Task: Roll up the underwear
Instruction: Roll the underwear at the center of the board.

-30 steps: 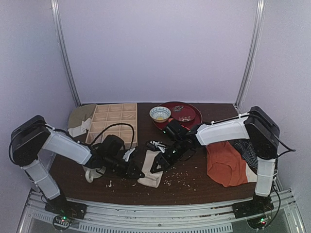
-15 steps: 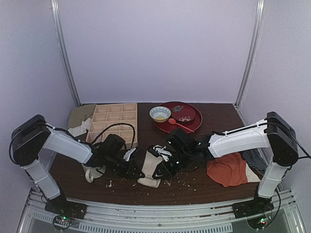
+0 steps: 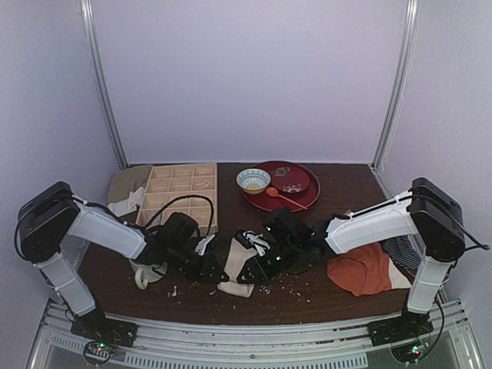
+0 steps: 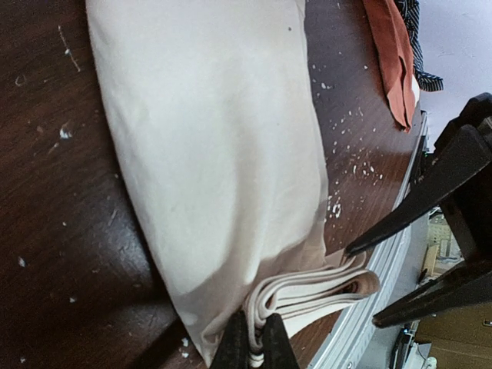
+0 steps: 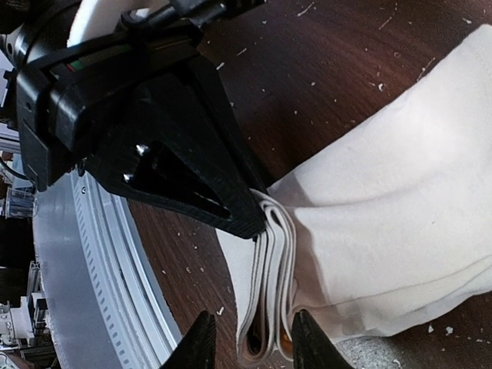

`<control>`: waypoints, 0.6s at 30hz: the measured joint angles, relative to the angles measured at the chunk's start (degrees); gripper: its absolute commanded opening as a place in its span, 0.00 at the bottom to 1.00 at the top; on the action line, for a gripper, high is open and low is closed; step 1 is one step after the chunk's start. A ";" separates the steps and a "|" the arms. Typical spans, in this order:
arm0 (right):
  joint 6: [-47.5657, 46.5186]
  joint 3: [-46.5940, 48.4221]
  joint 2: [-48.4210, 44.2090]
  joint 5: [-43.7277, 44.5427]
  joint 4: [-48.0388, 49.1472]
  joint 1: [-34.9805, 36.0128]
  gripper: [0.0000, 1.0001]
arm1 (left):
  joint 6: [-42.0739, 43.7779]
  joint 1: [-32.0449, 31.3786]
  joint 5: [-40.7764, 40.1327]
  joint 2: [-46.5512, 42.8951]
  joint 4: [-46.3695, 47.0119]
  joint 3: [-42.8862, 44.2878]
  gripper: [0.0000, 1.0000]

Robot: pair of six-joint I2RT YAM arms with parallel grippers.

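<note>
Flanking underwear (image 4: 215, 154): mug (image 3: 146, 274) L, garment (image 3: 361, 273) R

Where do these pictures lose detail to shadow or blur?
Top external view: soft, low in detail around the cream fabric underwear. Left wrist view: the folds crisp, the left fingers dark silhouettes. Right wrist view: the right fingers dark and soft at the bottom edge.

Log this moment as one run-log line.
left gripper: shut on underwear, layered edge | right gripper: open, straddling same edge | underwear: folded strip, near end rolled up off table
</note>
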 measured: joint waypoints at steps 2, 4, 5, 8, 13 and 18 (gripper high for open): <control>0.61 -1.01 0.00 -0.26 0.79 0.11 0.33 | 0.00 -0.04 0.00 0.00 0.00 0.00 0.00; 1.31 -1.75 0.00 -0.24 1.05 0.33 0.33 | -0.02 -0.11 0.00 0.00 0.00 0.00 0.00; 1.53 -2.01 0.00 -0.22 1.14 0.35 0.33 | -0.02 -0.24 0.00 0.00 0.00 0.00 0.00; 1.84 -2.40 0.00 -0.22 1.25 0.48 0.33 | -0.02 -0.37 0.02 0.00 -0.02 0.00 0.00; 2.19 -2.47 0.04 0.39 1.38 0.85 0.32 | -0.02 -0.37 0.04 0.00 -0.07 0.00 0.00; 1.27 -2.62 -0.68 5.38 0.37 2.69 0.33 | -0.04 -0.48 0.07 0.00 -0.79 0.35 0.00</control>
